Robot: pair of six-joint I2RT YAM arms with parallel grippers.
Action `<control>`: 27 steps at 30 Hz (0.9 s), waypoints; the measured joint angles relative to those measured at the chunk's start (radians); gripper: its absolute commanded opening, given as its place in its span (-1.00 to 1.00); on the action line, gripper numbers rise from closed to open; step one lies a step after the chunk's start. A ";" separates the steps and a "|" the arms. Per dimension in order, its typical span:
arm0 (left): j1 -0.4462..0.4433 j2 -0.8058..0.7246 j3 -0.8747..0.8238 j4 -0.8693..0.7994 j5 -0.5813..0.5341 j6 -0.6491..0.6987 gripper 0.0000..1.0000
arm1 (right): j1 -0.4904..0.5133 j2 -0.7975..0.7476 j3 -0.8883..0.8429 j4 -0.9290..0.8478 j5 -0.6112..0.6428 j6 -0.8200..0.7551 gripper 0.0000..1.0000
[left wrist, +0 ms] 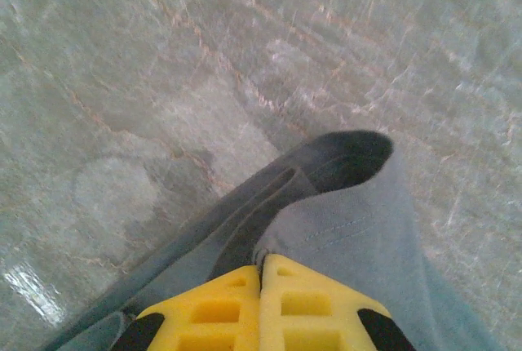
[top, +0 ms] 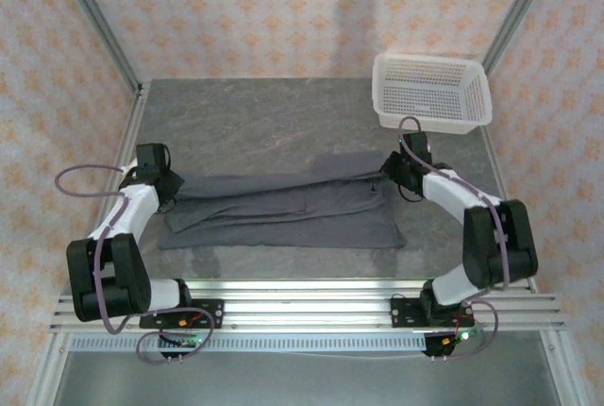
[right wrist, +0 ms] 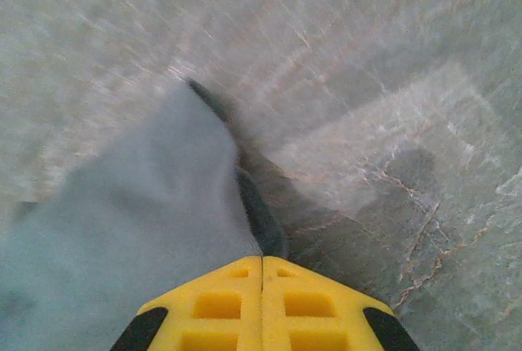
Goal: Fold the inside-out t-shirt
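Inside-out t-shirt (top: 283, 212) lies across the near-middle of the desk (top: 264, 123), long side running left to right, already narrowed to a layered band. Its near part is flat on the surface and its far edge is pulled into a taut line between my two hands

Left hand (top: 160, 182) is at the shirt's left end, fingers pressed together on a stitched edge. In the left wrist view the cloth curls out ahead of them in an open loop. Right hand (top: 392, 175) is at the right end, also clamped tight on fabric, with a peak of grey cloth sticking out past the tips in the right wrist view. The right wrist view is blurry, so I can't tell how many layers are pinched

Step, as I judge it: mid lengthwise fold, far edge lifted and ready to go over the near half. The next move calls for both hands travelling toward me together at the same height, keeping the tension so the middle doesn't sag or bunch. Then I lay the edge down flush with the near one before letting go. The fabric is soft and wrinkly and will likely crease if one side leads

White mesh basket (top: 432, 94) sits in the far right corner, behind my right hand and well apart from the shirt, so it isn't in the fold path. The metal rail (top: 302, 307) and arm bases are close to the shirt's near edge, so room to pull toward me is tight
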 measured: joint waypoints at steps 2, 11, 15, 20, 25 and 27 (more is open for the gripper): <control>-0.002 -0.043 0.000 -0.006 -0.019 -0.008 -1.00 | 0.000 -0.079 -0.004 -0.003 -0.001 0.001 -1.00; -0.002 -0.126 -0.048 -0.011 -0.109 -0.053 -1.00 | 0.003 -0.258 -0.271 0.030 -0.026 0.058 -1.00; -0.002 -0.051 -0.068 -0.004 -0.108 -0.070 -0.86 | 0.010 -0.219 -0.342 0.023 -0.046 0.076 -0.75; -0.002 -0.065 -0.115 0.021 -0.108 -0.093 -0.27 | 0.008 -0.228 -0.314 -0.017 -0.040 0.077 -0.45; -0.002 -0.229 -0.124 0.029 -0.130 -0.096 -0.02 | 0.010 -0.243 -0.173 -0.079 -0.009 0.055 -0.36; -0.018 -0.272 -0.106 0.027 -0.129 -0.091 -0.02 | 0.011 -0.222 -0.104 -0.079 0.001 0.036 -0.25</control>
